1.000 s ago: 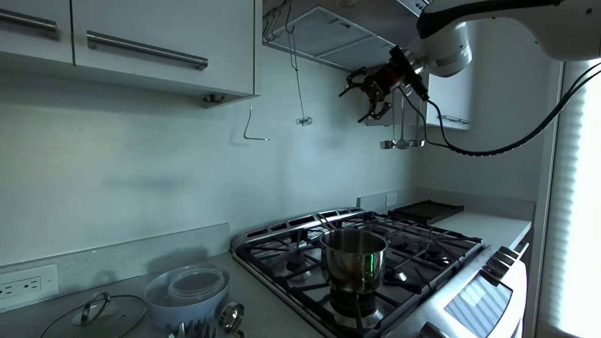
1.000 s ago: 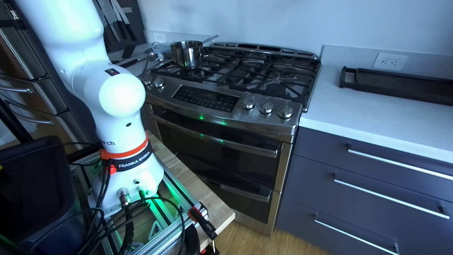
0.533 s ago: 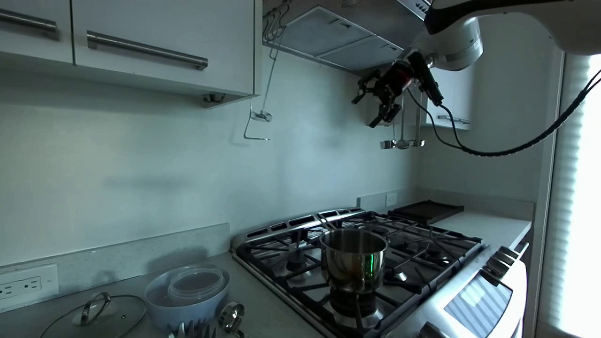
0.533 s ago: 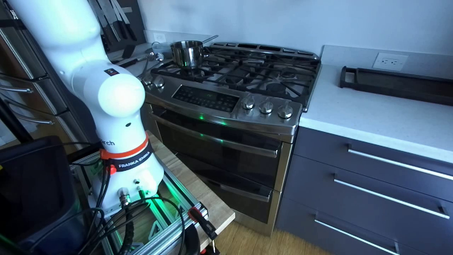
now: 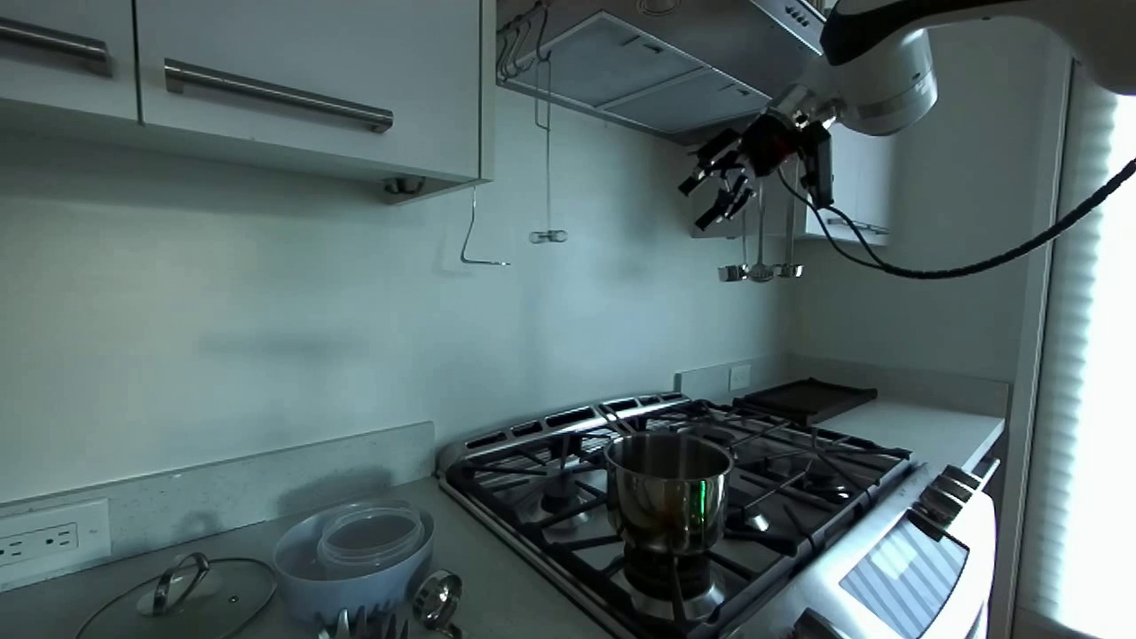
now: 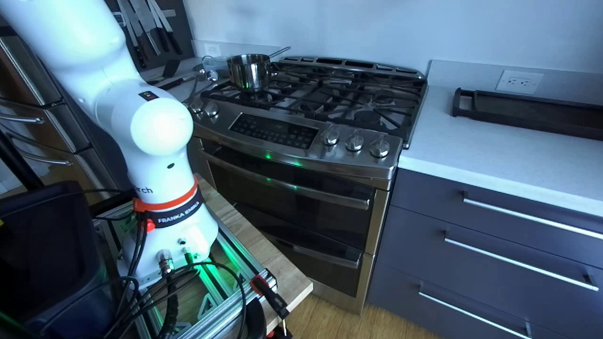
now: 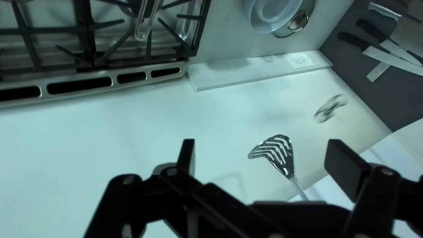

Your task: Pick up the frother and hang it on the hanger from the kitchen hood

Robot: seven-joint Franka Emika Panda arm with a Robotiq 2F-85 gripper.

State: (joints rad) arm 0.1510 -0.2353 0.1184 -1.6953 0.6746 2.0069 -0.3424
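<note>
The frother (image 5: 548,169) is a very thin wand with a small round end. It hangs nearly upright in an exterior view from a hook (image 5: 541,40) in a row of metal hooks under the kitchen hood (image 5: 710,40). The hood is a wide grey metal box. My gripper (image 5: 698,204) is open and empty, to the right of the frother and apart from it, below the hood. In the wrist view my gripper (image 7: 264,158) shows its two black fingers wide apart. A blurred oval wire shape (image 7: 330,108) there appears to be the frother's end.
A slotted turner (image 7: 276,153) hangs near the wall; its bent edge shows in an exterior view (image 5: 484,262). White cabinets (image 5: 311,53) stand left of the hood. Ladles (image 5: 761,271) hang behind the gripper. A steel pot (image 5: 670,497) stands on the stove (image 6: 320,94).
The frother swung left, then back right, and now hangs nearly straight. My open gripper has drawn back to the right, away from it, and turned a good deal.
</note>
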